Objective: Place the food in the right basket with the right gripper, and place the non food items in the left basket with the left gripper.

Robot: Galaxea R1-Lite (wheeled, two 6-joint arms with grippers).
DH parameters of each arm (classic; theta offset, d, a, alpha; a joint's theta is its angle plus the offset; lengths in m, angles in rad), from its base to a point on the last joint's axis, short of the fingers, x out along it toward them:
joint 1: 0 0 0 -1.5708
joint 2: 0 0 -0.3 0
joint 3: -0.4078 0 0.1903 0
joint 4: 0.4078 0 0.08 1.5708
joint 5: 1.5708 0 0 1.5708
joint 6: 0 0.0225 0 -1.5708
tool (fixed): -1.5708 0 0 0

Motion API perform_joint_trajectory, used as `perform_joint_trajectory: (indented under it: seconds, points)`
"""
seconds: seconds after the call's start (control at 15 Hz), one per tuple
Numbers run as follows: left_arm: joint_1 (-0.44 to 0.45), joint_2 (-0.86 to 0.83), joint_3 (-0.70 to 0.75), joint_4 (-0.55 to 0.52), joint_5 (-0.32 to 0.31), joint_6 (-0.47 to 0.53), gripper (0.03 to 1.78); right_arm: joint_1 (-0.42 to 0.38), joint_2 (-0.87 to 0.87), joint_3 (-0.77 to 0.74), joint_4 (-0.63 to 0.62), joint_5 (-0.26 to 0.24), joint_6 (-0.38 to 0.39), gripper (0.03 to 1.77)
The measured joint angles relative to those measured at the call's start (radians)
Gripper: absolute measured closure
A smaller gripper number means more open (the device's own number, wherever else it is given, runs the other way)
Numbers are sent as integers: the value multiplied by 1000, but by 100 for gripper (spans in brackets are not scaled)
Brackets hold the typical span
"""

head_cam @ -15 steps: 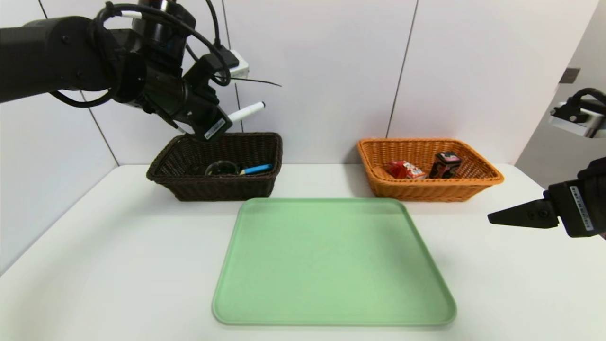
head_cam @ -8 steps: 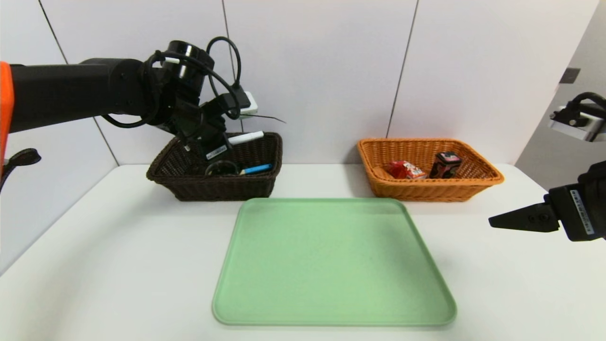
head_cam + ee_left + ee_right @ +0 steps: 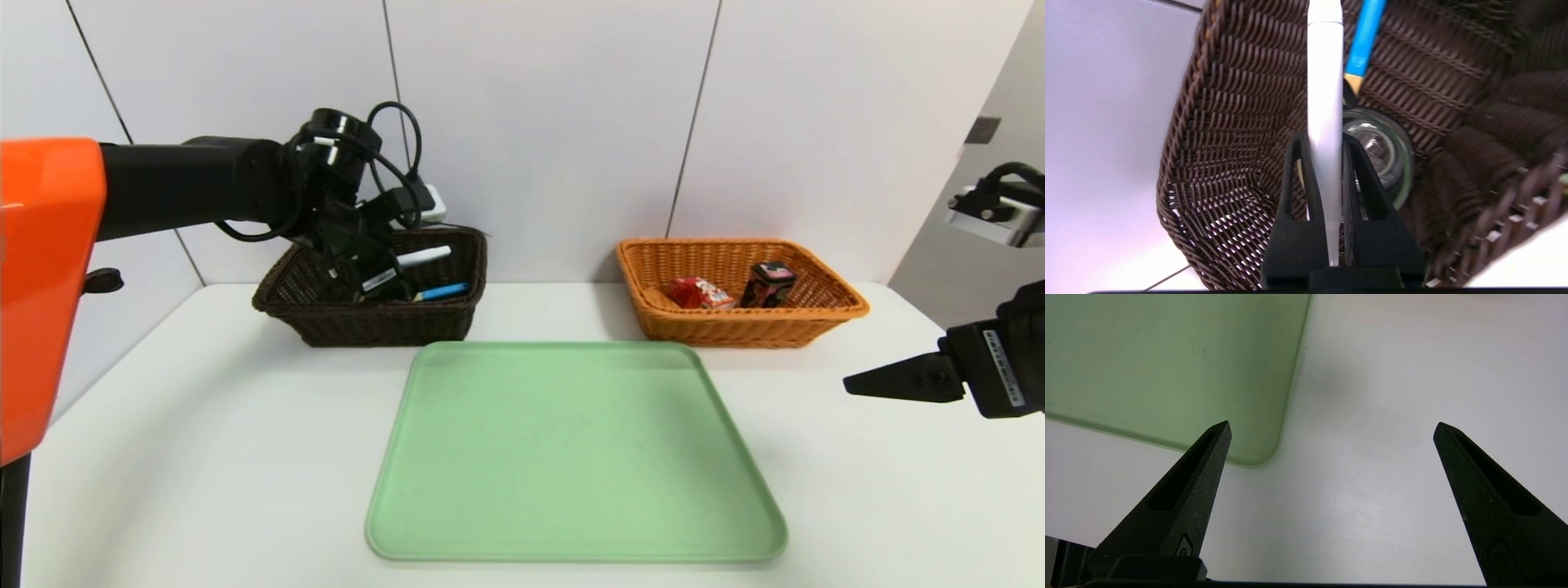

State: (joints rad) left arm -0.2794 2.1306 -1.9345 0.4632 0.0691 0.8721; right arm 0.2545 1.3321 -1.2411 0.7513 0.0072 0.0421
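Over the brown basket point(image 3: 371, 314), fingers point(image 3: 1300, 179) clamp white pen point(image 3: 1325, 102).

Tray point(image 3: 571, 457) lies before two baskets point(image 3: 371, 322).

A white marker point(image 3: 424, 256) is held by the left gripper point(image 3: 384, 282) inside the dark brown basket point(image 3: 371, 320), just above a blue pen point(image 3: 442, 291). A red packet point(image 3: 696, 291) & a dark box point(image 3: 767, 284) are seen in the orange basket point(image 3: 739, 325). The green tray point(image 3: 575, 453) is centred on the white table point(image 3: 204, 457). The right gripper point(image 3: 894, 382) is parked at right, above the table.
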Motion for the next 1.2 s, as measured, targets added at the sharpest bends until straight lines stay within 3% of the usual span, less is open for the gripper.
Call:
perform_joint_trajectory:
  seconds: [0.2, 0.47, 0.73, 0.93, 1.2]
  points:
    - [1, 16, -1, -33, 16, -1, 164, -1, 0, 2, 0, 0, 0, 9]
    - [1, 20, -2, -37, 14, -13, 102, 0, 0, 3, -1, 0, 0, 9]
    - [3, -23, -5, -33, 11, -63, 66, 0, -2, 3, -1, 0, 0, 9]
    - [1, -101, -2, 1, 10, -189, 48, 0, -5, 3, 0, 0, 2, 9]
    - [-32, -239, 21, 160, 30, -464, 33, 0, -25, 3, -1, -4, 2, 9]
